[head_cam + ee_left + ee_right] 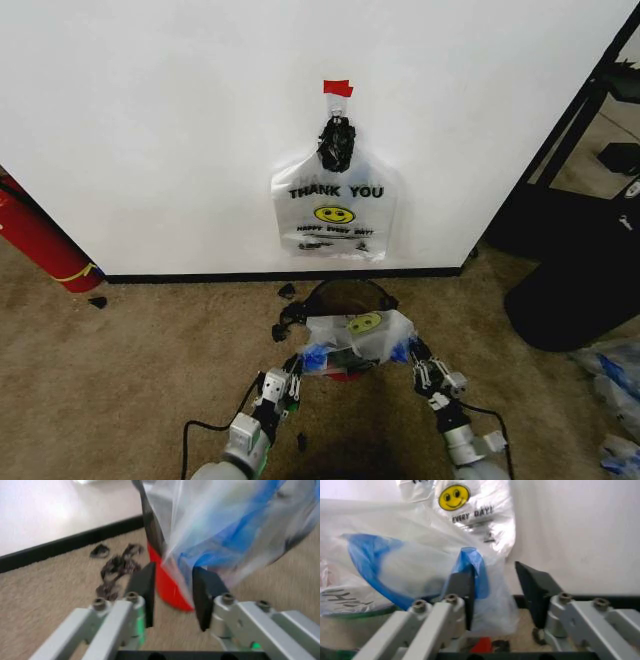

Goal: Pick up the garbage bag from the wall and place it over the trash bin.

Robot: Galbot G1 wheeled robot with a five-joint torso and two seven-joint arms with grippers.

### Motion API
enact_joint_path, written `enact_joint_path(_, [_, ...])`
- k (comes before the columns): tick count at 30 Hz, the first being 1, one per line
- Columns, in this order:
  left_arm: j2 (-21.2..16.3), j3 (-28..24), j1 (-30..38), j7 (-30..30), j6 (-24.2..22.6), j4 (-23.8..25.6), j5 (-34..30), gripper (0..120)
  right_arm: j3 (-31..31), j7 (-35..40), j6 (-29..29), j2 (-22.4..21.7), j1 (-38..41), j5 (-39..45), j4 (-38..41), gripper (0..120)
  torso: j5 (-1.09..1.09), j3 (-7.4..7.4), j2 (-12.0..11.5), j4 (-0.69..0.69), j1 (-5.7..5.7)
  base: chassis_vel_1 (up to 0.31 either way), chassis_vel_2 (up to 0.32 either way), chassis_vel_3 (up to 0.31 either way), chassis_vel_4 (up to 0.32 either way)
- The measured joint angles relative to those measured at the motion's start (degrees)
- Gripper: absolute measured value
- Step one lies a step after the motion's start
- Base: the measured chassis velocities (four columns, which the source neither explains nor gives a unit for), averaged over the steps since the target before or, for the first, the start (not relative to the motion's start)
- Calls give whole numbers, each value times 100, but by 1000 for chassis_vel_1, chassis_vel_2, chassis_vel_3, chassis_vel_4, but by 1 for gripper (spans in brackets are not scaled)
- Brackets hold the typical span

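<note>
Garbage bag point(360, 335), thin whitish plastic with blue strips, already lies draped over the small round black trash bin point(350, 293), between the left gripper point(287, 384) and right gripper point(424, 366). Both jaws stand spread around its edges, so seating looks unfinished. Beyond, a similar printed bag point(335, 213) hangs on the white wall point(150, 130).

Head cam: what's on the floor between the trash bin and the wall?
Mostly bare carpet; small black scraps lie left of the trash bin, short of the wall. Left wrist view shows scraps too.

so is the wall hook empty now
No, a printed bag hangs from it on the wall, above the trash bin.
</note>
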State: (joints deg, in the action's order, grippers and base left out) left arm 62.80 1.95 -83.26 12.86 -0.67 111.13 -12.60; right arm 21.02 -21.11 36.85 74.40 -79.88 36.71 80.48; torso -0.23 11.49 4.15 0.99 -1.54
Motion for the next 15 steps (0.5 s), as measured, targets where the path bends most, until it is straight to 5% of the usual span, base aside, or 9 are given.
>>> enact_joint_path(9, [-521,72,-371,-147,-189,430,125,56,372,-511,9,-431,-353,-263,516,58,0,0,0,1,0,0,0,0,0])
enact_joint_path(15, [-1014,285,-825,-234,-539,680,486,86,828,-841,78,-789,-588,-673,861,89,0,0,0,0,0,0,0,0,0])
